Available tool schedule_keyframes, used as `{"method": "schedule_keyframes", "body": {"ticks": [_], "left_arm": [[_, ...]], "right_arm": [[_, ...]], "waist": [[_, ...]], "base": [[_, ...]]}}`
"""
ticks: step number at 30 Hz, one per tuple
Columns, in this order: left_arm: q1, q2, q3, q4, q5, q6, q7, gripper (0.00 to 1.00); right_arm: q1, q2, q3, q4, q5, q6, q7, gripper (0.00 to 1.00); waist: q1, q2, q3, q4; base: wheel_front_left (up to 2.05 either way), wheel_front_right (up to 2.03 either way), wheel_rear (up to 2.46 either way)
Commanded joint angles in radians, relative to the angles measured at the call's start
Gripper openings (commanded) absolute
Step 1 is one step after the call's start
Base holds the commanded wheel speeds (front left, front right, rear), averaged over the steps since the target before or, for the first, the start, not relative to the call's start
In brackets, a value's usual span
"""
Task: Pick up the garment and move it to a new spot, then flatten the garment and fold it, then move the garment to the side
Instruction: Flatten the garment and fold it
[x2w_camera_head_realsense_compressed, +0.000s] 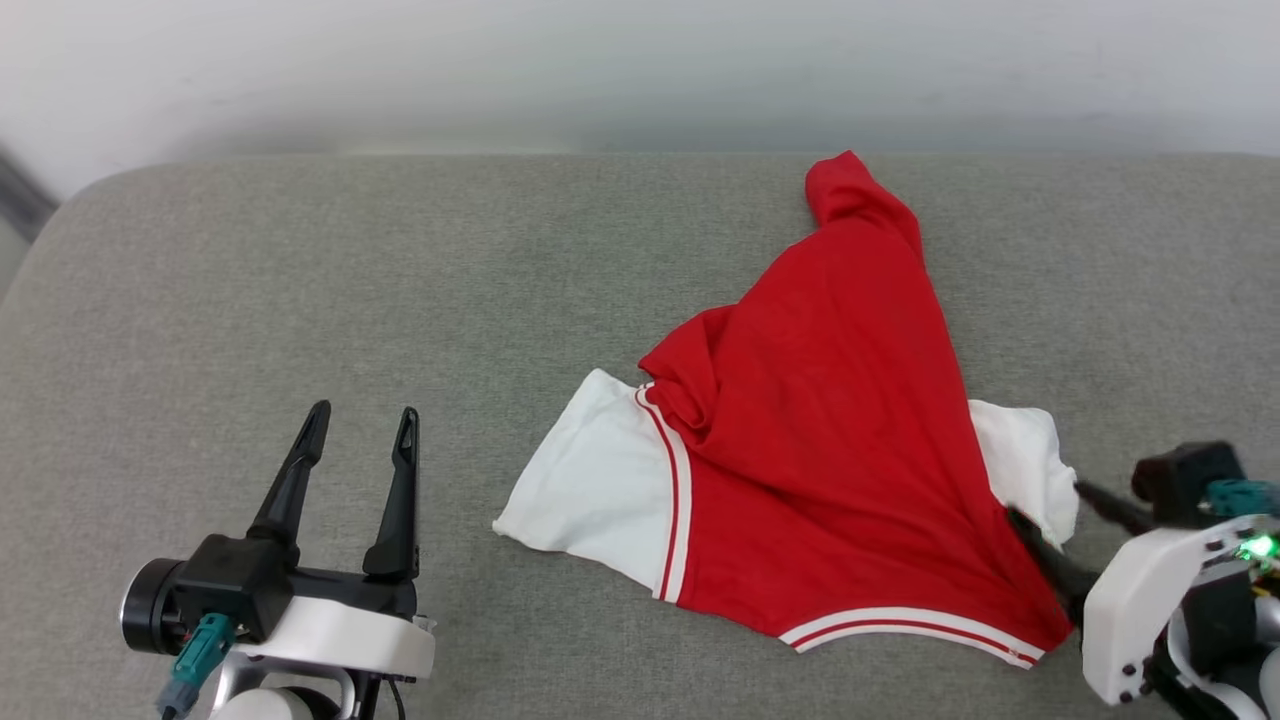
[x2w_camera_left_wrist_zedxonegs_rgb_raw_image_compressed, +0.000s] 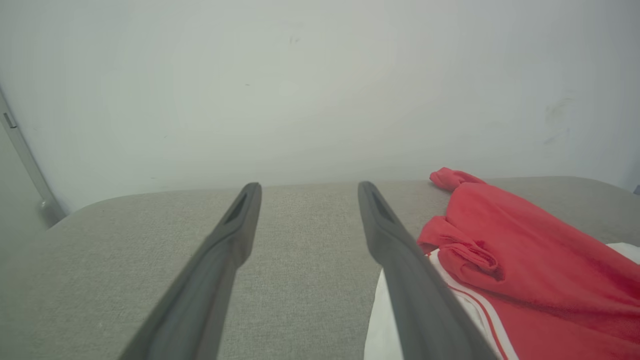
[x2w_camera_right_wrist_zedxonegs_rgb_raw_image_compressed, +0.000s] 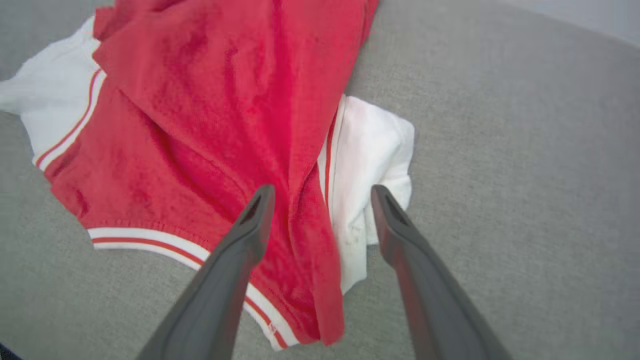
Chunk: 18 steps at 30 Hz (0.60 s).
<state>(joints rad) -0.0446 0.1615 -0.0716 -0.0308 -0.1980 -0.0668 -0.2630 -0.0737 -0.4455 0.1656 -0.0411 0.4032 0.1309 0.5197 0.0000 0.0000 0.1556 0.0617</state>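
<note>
Nearest, the left gripper (x2w_camera_head_realsense_compressed: 363, 415) hangs released over bare grey bench (x2w_camera_head_realsense_compressed: 400, 280), its two dark fingers spread wide with nothing between them. In its wrist view the left gripper (x2w_camera_left_wrist_zedxonegs_rgb_raw_image_compressed: 308, 186) frames mostly bench fabric (x2w_camera_left_wrist_zedxonegs_rgb_raw_image_compressed: 300, 250), and the garment (x2w_camera_left_wrist_zedxonegs_rgb_raw_image_compressed: 525, 260) starts just to the left of its right finger.

The right gripper (x2w_camera_head_realsense_compressed: 1045, 500) is also released, jaws apart and gripping nothing. It sits at the garment's near right corner, fingers pointing in toward the cloth. In its own wrist view the right gripper (x2w_camera_right_wrist_zedxonegs_rgb_raw_image_compressed: 322, 192) straddles a raised red fold. One finger crosses the red cloth above the striped trim, the other lies over the bench (x2w_camera_right_wrist_zedxonegs_rgb_raw_image_compressed: 500, 150) beside a bunched white sleeve. Whether the fingers touch the cloth I cannot tell.

The garment (x2w_camera_head_realsense_compressed: 830, 400) lies on the bench between the two grippers, touching or nearly touching the right one and well apart from the left. Its red-and-white striped edge is the part closest to me. A white sleeve spreads flat toward the left gripper, and the other sleeve is crumpled just ahead of the right gripper's fingertips. Beyond them the garment (x2w_camera_right_wrist_zedxonegs_rgb_raw_image_compressed: 210, 125) has its red body folded over itself, narrowing to a twisted tip far ahead of the right gripper, near the bench's back edge.

Past that edge rises a pale wall (x2w_camera_left_wrist_zedxonegs_rgb_raw_image_compressed: 300, 75).
</note>
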Motion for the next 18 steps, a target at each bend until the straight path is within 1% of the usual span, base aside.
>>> {"method": "schedule_keyframes", "body": {"ticks": [1, 3, 6, 9, 13, 16, 18], "left_arm": [[0.015, -0.001, 0.006, -0.001, -0.007, -0.006, -0.002, 1.0], [0.02, -0.001, 0.012, -0.001, -0.01, -0.009, -0.002, 1.0], [0.023, 0.0, 0.013, 0.005, -0.016, -0.014, -0.002, 1.0], [0.036, 0.023, -0.023, 0.028, -0.02, -0.03, 0.045, 1.0], [0.032, 0.055, -0.056, 0.023, -0.041, -0.045, 0.152, 1.0], [0.012, 0.084, -0.076, -0.003, -0.062, -0.05, 0.263, 1.0], [0.007, 0.103, -0.087, -0.016, -0.078, -0.051, 0.375, 1.0]], "right_arm": [[-0.014, 0.015, -0.018, -0.023, 0.01, 0.0, -0.076, 1.0], [-0.014, 0.036, -0.048, -0.039, 0.007, 0.0, -0.175, 1.0], [-0.001, 0.065, -0.095, -0.043, -0.037, 0.0, -0.338, 1.0], [0.017, 0.129, -0.172, -0.029, -0.063, 0.0, -0.486, 1.0], [0.024, 0.218, -0.256, -0.031, -0.108, 0.0, -0.643, 1.0], [0.026, 0.259, -0.281, -0.032, -0.128, 0.0, -0.703, 1.0], [0.024, 0.276, -0.28, -0.028, -0.142, 0.0, -0.721, 1.0]], "waist": [[0.0, 0.0, -0.003, -0.013], [0.0, 0.0, -0.006, -0.025], [0.0, 0.0, -0.007, -0.039], [0.0, 0.0, -0.005, -0.054], [0.0, 0.0, 0.01, -0.073], [0.0, 0.0, 0.03, -0.086], [0.0, 0.0, 0.041, -0.096]], "base": [[0.0, 0.0, 0.0], [0.0, 0.0, 0.0], [0.0, 0.0, 0.0], [0.0, 0.0, 0.0], [0.0, 0.0, 0.0], [0.0, 0.0, 0.0], [0.0, 0.0, 0.0]]}}
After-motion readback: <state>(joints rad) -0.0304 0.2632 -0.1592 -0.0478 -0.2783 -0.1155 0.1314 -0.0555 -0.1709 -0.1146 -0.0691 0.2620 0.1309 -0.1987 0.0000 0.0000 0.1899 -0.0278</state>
